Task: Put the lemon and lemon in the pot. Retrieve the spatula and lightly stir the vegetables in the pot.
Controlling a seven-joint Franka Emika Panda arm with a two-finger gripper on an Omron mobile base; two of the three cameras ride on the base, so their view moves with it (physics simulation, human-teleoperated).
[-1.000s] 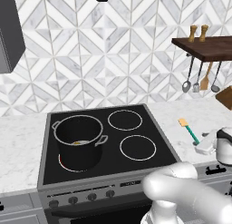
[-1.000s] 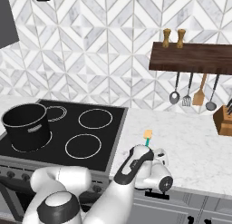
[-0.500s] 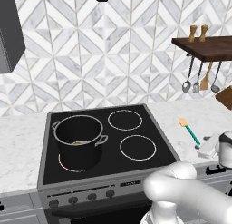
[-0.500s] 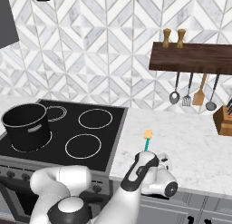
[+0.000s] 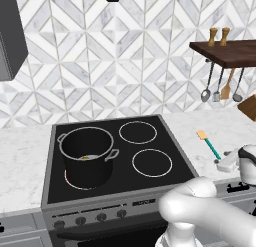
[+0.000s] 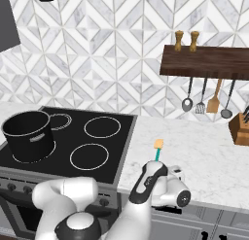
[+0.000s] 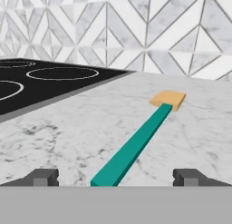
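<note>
Gripper (image 7: 116, 177) has stayed low over the counter (image 6: 204, 151) in the last second, and I've got its fingers spread wide either side of the spatula (image 7: 136, 143) handle's near end, nothing pinched yet. Lemons (image 5: 85, 158) look settled in the pot (image 5: 86, 156), so closing comes next, I reckon.

From the right base camera my own arm covers the near end of the spatula (image 6: 158, 149); I see just its tan blade and a bit of green handle. On the hand camera the handle's near end runs out at the bottom. In the left base camera the pot (image 5: 87, 154) wall hides most of its inside; a small yellow patch (image 5: 85, 158) shows at the bottom, too small for me to count pieces. The utensils (image 5: 220, 88) hanging under the shelf (image 5: 227, 52) include a spoon and a wooden spatula, and the shelf is cut off at the right edge.
</note>
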